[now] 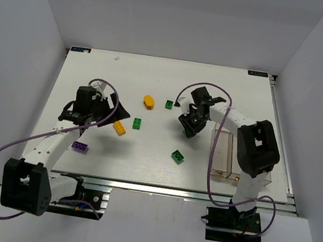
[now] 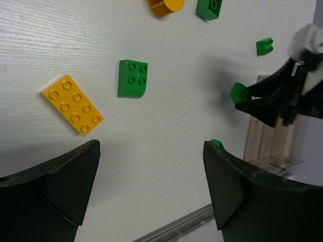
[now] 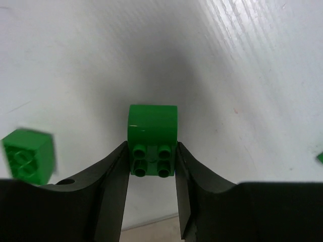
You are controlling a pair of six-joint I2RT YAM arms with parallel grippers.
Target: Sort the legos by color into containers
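Observation:
My right gripper (image 1: pixel 187 126) is shut on a green lego (image 3: pixel 152 132) and holds it above the table, left of the clear containers (image 1: pixel 228 156). The held lego also shows in the left wrist view (image 2: pixel 237 93). My left gripper (image 1: pixel 116 112) is open and empty, above the table. Near it lie a yellow lego (image 1: pixel 119 128) and a green lego (image 1: pixel 138 123). Loose on the table are a rounded orange lego (image 1: pixel 148 101), a green one (image 1: pixel 169 104), another green one (image 1: pixel 177 156) and a purple one (image 1: pixel 80 146).
The containers stand at the table's right, beside the right arm's base, and show in the left wrist view (image 2: pixel 271 142). White walls enclose the table on three sides. A metal rail (image 1: pixel 169 190) runs along the near edge.

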